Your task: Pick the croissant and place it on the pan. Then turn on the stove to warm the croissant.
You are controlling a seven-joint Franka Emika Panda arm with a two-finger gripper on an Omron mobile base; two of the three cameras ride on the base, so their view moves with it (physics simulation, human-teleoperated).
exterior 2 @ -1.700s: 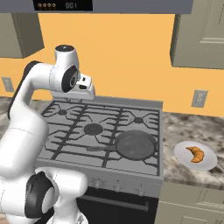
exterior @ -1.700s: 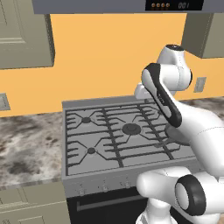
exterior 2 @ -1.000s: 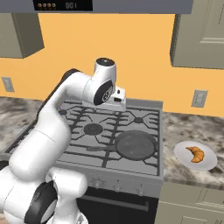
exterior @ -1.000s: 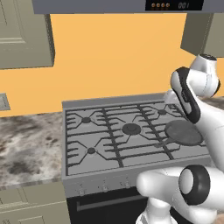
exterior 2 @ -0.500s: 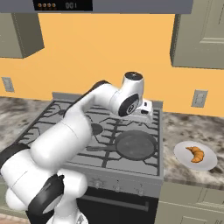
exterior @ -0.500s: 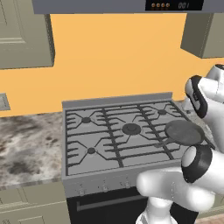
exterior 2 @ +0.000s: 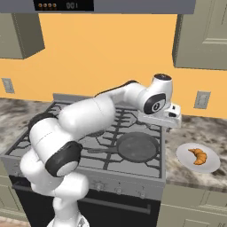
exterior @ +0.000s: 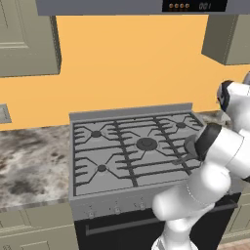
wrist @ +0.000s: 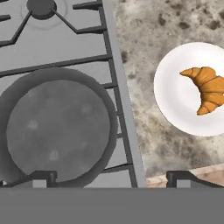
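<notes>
No brand or label reads anywhere; the hood point(exterior 2: 111, 5) panel shows small orange dots and pale digits that look like "001" in both base views, too small to be sure. The arm point(exterior 2: 88, 117) rises from the base, bends at a dark elbow and reaches right across the stove point(exterior 2: 66, 128), with the wrist and hand high over the stove's right edge near the counter point(exterior 2: 195, 175). The gripper point(wrist: 107, 177) points down, its two dark tips spread wide and released, nothing between them; in the hand view one tip sits over the pan point(wrist: 57, 129) rim, the other over the counter edge. The pan rests on the stove's front right burner, handle pointing left in the right base view point(exterior 2: 135, 147). In the left base view the pan point(exterior: 191, 145) is mostly hidden behind the arm's elbow. The croissant point(wrist: 207, 88) lies on a white plate point(wrist: 175, 100) on the marbled counter just right of the stove, well apart from the pan; the right base view shows it too point(exterior 2: 198, 155), on the plate's centre. Small knobs point(exterior 2: 119, 189) line the stove front above the dark oven door point(exterior 2: 115, 213). An outlet point(exterior 2: 202, 99) sits on the orange wall right of the hand.
</notes>
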